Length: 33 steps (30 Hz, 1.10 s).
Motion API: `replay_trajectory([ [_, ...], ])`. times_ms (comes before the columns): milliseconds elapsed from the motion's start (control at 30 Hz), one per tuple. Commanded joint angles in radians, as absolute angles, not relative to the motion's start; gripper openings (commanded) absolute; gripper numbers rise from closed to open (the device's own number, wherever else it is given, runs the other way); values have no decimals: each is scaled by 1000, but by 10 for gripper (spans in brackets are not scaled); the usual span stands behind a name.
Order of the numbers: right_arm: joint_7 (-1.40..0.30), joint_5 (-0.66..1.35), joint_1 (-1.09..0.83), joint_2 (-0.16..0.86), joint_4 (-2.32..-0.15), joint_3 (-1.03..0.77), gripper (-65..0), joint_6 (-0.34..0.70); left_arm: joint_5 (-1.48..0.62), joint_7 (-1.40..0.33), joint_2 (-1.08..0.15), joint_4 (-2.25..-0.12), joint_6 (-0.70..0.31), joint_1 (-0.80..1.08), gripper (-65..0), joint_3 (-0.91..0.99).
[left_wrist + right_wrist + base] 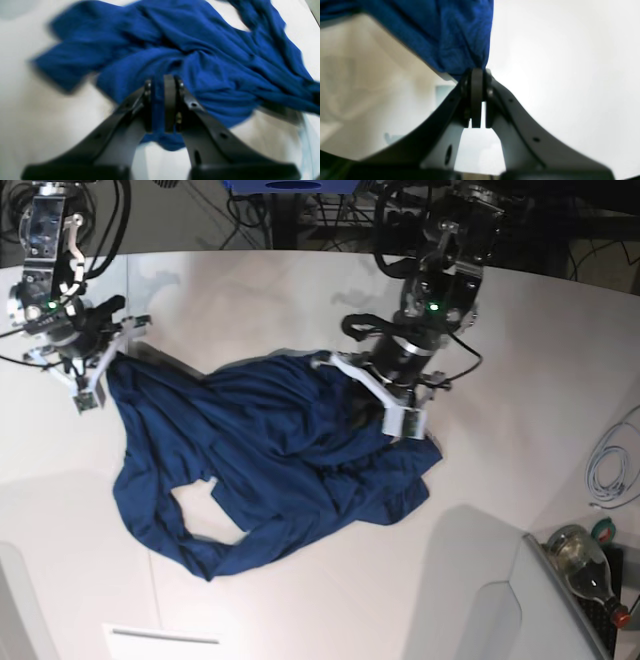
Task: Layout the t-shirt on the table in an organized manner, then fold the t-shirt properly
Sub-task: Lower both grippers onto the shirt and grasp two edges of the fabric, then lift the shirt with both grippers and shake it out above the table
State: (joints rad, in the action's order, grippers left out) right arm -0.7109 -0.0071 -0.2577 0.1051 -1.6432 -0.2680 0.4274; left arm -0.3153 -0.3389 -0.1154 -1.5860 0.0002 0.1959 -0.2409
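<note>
Your navy t-shirt sprawls crumpled across the middle of the white worktop, a sleeve loop hanging toward 7 o'clock in the base view. Your left tool, at 2 o'clock of the cloth, is pinched narrow but empty above the shirt. Your right tool, at 10 o'clock, is clamped on the shirt's edge, the fabric drawn taut from it.

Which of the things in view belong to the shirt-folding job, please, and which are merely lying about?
Belong to the job:
- t-shirt, still crumpled
- table
- left gripper, nearly shut but empty above the t-shirt
- right gripper, shut on the t-shirt

Lying about:
- white cable, at the table's edge
- bottle, off the table
</note>
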Motion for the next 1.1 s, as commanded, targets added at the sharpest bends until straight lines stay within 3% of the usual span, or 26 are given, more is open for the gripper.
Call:
replay_trajectory([
  [0,-690,2,-242,113,-1678,-291,-642,453,-315,-323,-114,-1586,-2,194,-591,-257],
  [267,-693,2,-200,108,-1765,-444,-642,582,-249,-323,-116,-1480,28,206,-583,-394],
  [433,-696,2,-151,108,-1776,-441,-642,584,-134,-317,-114,-1480,143,206,-583,-487],
  [800,-700,-4,-76,117,-1860,-443,-642,585,-127,-323,-117,-1603,147,225,-571,-495],
  [867,-700,-4,-85,114,-1853,-443,-642,585,-127,-323,-119,-1616,147,225,-497,-493],
  [1000,-700,-2,-97,111,-1837,-441,-642,585,-127,-323,-122,-1601,147,186,-216,-493],
  [1067,-700,-2,-97,110,-1837,-441,-642,585,-127,-318,-120,-1567,147,156,-163,-493],
])
